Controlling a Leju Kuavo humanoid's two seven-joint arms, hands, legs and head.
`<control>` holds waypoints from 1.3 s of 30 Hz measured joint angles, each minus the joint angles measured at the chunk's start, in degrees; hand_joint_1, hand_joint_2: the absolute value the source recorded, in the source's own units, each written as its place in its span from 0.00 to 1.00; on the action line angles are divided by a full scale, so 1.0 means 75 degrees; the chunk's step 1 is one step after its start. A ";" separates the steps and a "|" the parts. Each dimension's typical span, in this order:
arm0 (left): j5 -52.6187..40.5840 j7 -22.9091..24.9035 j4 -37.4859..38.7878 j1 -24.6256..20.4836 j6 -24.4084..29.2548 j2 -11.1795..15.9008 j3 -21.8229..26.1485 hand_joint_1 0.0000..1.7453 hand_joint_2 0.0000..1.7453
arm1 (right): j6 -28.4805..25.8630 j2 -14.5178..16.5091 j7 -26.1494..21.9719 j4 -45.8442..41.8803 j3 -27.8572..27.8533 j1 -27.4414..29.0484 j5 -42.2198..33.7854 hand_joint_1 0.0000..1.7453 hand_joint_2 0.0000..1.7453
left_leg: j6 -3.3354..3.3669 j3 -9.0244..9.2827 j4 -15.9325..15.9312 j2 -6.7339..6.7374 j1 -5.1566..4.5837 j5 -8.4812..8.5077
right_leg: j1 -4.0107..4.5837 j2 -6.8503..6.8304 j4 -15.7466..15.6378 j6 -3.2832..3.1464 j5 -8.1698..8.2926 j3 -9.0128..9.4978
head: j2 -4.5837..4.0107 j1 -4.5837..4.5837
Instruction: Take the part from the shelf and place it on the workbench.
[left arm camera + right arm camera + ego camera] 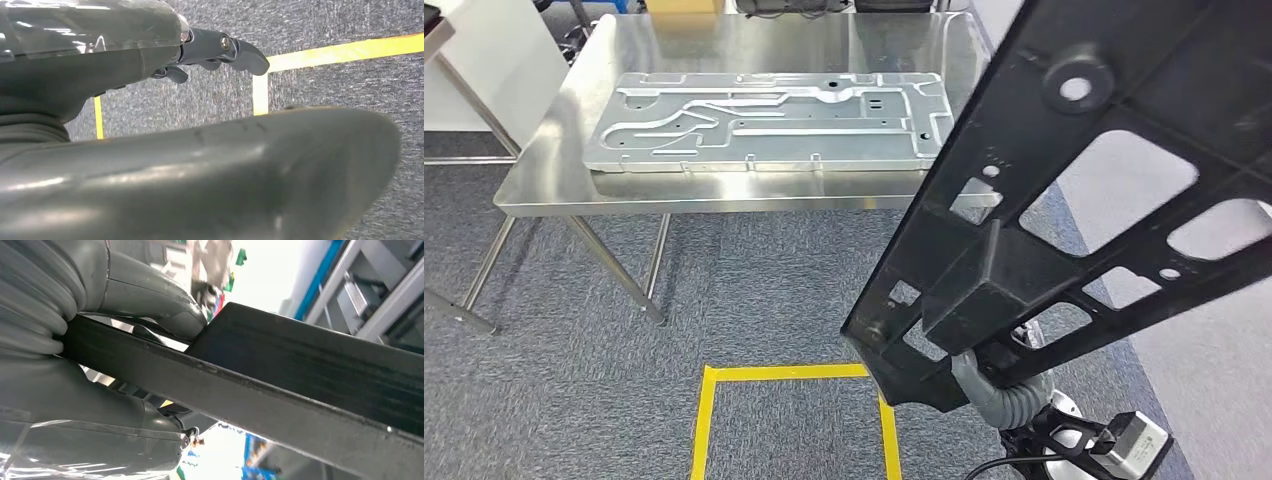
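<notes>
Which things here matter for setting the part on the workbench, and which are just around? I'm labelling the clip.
Part of the job:
- black frame part, held by the right hand
- steel workbench

Just around:
- silver stamped panel lying on the workbench
- yellow floor tape
- left hand, holding nothing, over the carpet

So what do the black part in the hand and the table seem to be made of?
Black part: probably moulded plastic, matte, with ribs and cut-outs, held by the right hand. Table: likely stainless steel, bright and reflective.
</notes>
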 joint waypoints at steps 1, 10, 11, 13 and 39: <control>-0.0001 0.0000 0.0000 0.0007 0.0003 -0.0003 0.0003 0.00 0.00 | -0.0022 -0.0002 0.0002 0.0002 -0.0003 0.0014 -0.0002 1.00 1.00 | 0.0001 0.0042 0.0001 -0.0059 0.0000 -0.0048 | -0.0005 0.0014 0.0303 0.0011 0.0052 -0.0313 | 0.0000 0.0000; -0.0012 -0.0001 0.0005 0.0053 0.0019 -0.0027 0.0015 0.00 0.00 | -0.0083 -0.0051 0.0003 0.0033 -0.0017 0.0027 -0.0028 1.00 1.00 | -0.0255 0.0425 -0.0063 -0.0252 -0.0010 -0.0376 | 0.0043 0.0135 -0.1555 -0.0286 0.1607 -0.0200 | 0.0000 0.0002; -0.0012 -0.0001 0.0004 0.0053 0.0024 -0.0025 0.0017 0.00 0.00 | -0.0087 -0.0055 0.0004 0.0036 -0.0018 0.0027 -0.0031 1.00 1.00 | -0.0302 0.0417 -0.0010 -0.0207 -0.0016 -0.0431 | 0.0015 0.0121 -0.1610 -0.0327 0.1612 -0.0151 | 0.0000 0.0000; -0.0012 0.0002 0.0003 0.0051 0.0032 -0.0025 0.0021 0.00 0.00 | -0.0090 -0.0057 0.0004 0.0042 -0.0018 0.0030 -0.0036 1.00 1.00 | -0.0401 0.0180 0.0525 -0.0078 0.0010 -0.0729 | -0.0022 0.0067 -0.1697 -0.0404 0.1609 -0.0046 | 0.0000 -0.0004; -0.0160 0.0066 0.0003 0.0028 0.0001 -0.0062 0.0054 0.00 0.00 | -0.0191 -0.0180 -0.0002 0.0184 -0.0106 0.0122 -0.0097 1.00 1.00 | -0.0331 0.0526 -0.0189 0.0054 0.0062 -0.0345 | 0.0013 0.0031 -0.1622 -0.0193 0.1597 -0.0142 | 0.0000 -0.0004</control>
